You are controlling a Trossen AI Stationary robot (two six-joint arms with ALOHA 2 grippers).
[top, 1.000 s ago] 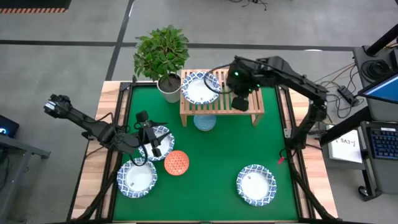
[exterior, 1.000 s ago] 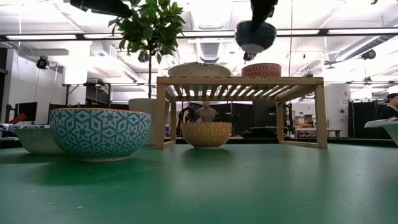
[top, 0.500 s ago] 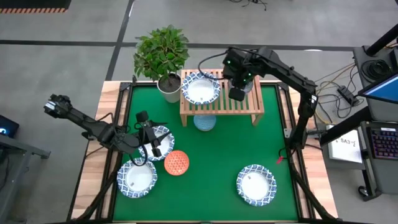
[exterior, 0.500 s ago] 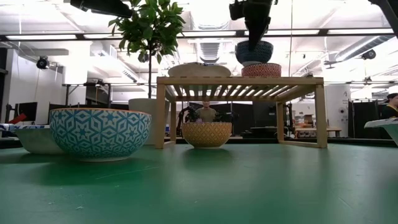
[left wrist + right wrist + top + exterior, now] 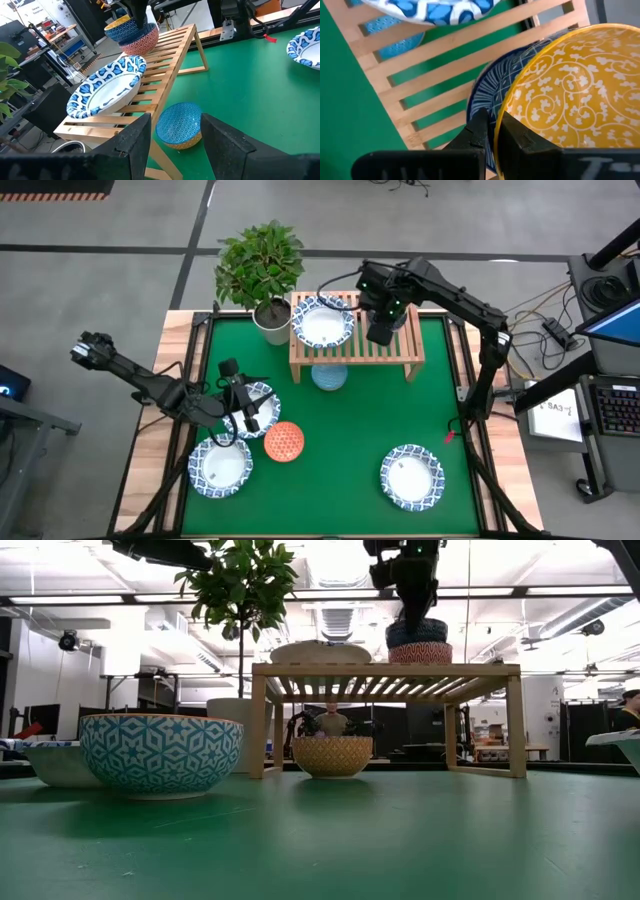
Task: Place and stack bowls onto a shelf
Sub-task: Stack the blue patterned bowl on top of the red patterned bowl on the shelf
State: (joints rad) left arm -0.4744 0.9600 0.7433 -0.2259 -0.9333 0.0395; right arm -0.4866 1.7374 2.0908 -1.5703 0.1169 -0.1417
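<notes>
Grey flooring surrounds the green-topped bench (image 5: 340,430) in the high view, and the shelf (image 5: 355,345) is set at its far edge beside a potted plant (image 5: 262,270). A wide white bowl (image 5: 322,323) is already laid on the shelf's left part. The right end effector (image 5: 380,330) is held over the shelf's right part, where the bowl it carries is hidden under the arm. A pale blue bowl (image 5: 329,375) sits half under the shelf's near edge. The left end effector (image 5: 240,412) waits over a second wide bowl (image 5: 258,402) near the left; an orange-red bowl (image 5: 284,441) and two more wide bowls (image 5: 221,467) (image 5: 411,475) lie nearer.

From bench height, the dark-blue patterned bowl (image 5: 417,633) is seen seated in a red patterned bowl (image 5: 420,652) on the shelf top, apparently so that the small ones nest. A figure is dimly visible behind the bowl under the shelf.

Through the left wrist camera, the left fingers (image 5: 137,142) are seen spread apart with nothing between them. The nested pair is shown at the shelf's far end, the right arm cut off above.

Through the right wrist camera, the right fingers (image 5: 480,131) are pressed onto the rim of the dark-blue bowl, whose inside is mustard yellow with white scrolls; whether it rests fully is hard to tell.
</notes>
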